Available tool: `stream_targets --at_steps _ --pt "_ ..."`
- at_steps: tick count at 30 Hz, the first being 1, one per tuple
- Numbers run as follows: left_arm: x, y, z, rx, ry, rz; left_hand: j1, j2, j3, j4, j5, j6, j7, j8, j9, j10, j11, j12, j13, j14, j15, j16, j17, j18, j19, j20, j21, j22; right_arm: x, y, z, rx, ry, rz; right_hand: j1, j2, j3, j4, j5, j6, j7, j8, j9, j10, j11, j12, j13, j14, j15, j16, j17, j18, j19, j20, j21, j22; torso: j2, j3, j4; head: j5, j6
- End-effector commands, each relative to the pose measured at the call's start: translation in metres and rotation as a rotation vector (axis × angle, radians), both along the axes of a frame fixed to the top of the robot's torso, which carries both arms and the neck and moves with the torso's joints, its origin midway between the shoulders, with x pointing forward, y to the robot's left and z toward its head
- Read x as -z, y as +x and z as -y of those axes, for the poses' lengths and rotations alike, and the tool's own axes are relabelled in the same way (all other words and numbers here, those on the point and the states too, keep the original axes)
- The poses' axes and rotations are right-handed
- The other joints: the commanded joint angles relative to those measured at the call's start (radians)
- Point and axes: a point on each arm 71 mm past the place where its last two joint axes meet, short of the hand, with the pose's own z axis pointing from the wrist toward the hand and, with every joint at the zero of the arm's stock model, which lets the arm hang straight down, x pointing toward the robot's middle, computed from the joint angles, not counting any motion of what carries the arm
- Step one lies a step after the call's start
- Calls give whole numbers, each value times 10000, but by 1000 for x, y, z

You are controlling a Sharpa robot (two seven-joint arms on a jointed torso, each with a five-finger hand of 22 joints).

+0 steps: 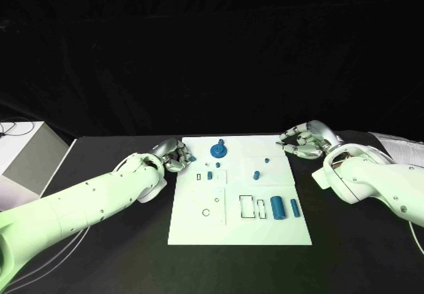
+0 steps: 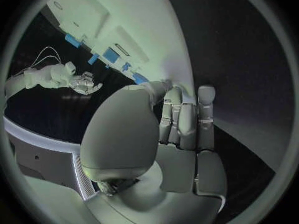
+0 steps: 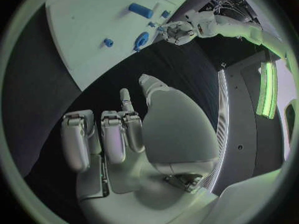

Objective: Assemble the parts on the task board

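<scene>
Beside board (image 1: 240, 190) edges, both robot hands

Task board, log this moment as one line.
left robot hand: at task board left edge, holding small blue part | right robot hand: off right corner, curled, holding nothing | other blue parts: on board

A robot test lab: a black table (image 1: 106, 245) against a black backdrop (image 1: 212, 61), a white board (image 1: 238, 226) between both hands, and a white box (image 1: 26, 156) with cables (image 1: 11, 128) outside the left hand (image 1: 174, 153).
</scene>
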Motion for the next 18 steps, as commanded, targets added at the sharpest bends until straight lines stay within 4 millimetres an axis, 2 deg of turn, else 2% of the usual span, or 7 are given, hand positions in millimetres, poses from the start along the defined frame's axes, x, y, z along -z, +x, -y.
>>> stream_targets --at_steps 1,2,7,9,12,15,18 --pt "4 -3 5 280 -583 -270 -457 -46 862 -336 59 33 66 488 894 64 -41 64 165 116 -6 92 159 -215 88 -82 201 201 0 0 -2 -160 -49 18 -95 -8 82 3 44 -56 -9 12 11 658 56 -21 2270 962 44 -64 2375 22 887 13 -28 2413 3 -1 -15 3 9" --pt "4 -3 5 285 -667 -287 -492 -27 950 -372 72 35 52 506 928 60 -17 70 179 117 -25 94 164 -218 86 -83 216 214 0 0 -2 -160 -48 21 -95 -8 82 3 44 -56 -9 12 11 658 56 -21 2270 962 44 -64 2375 22 887 13 -28 2413 5 2 -16 11 13" --pt "1 -2 4 215 -1111 -430 -1480 -282 2264 -1221 90 -1 27 733 1574 27 -48 274 468 286 -74 193 464 -240 116 -149 565 546 0 -1 -2 -160 -44 38 -95 -8 82 3 44 -56 -9 12 11 658 56 -21 2270 962 44 -64 2375 22 887 13 -28 2413 3 5 -5 -4 12" --pt "-1 -1 3 175 -1287 -496 -2163 -318 2890 -1795 171 14 -18 820 1978 46 -71 398 627 447 -116 274 716 -254 140 -185 760 730 0 -1 -2 -158 -43 44 -94 -11 85 1 45 -56 -10 14 11 646 55 -39 2258 955 43 -75 2348 30 873 13 -59 2395 1 3 -1 -3 14" --pt "-3 0 2 111 -1544 -624 -2450 -276 3069 -2018 271 38 -19 858 2163 62 -100 452 692 505 -127 305 806 -256 133 -199 819 784 0 0 -2 -155 -42 51 -94 -11 85 1 45 -56 -10 14 11 646 55 -39 2258 955 43 -75 2348 30 873 13 -59 2395 -3 2 1 0 20" --pt "-6 0 1 69 -1769 -760 -2880 -205 3269 -2341 560 40 -43 902 2458 76 -127 550 794 618 -151 372 987 -260 132 -224 908 864 0 0 -2 -150 -39 64 -94 -11 86 0 45 -56 -10 14 11 645 55 -41 2257 954 43 -77 2343 30 873 13 -60 2394 -9 8 1 13 23" --pt "-8 1 0 28 -2000 -980 -3044 -169 3332 -2452 634 48 -54 924 2581 83 -137 591 834 664 -161 399 1068 -264 139 -231 944 900 -1 0 -2 -149 -30 104 -93 -14 88 -1 45 -56 -10 16 11 625 55 -69 2238 944 43 -94 2301 51 837 13 -141 2345 -8 8 1 8 31"
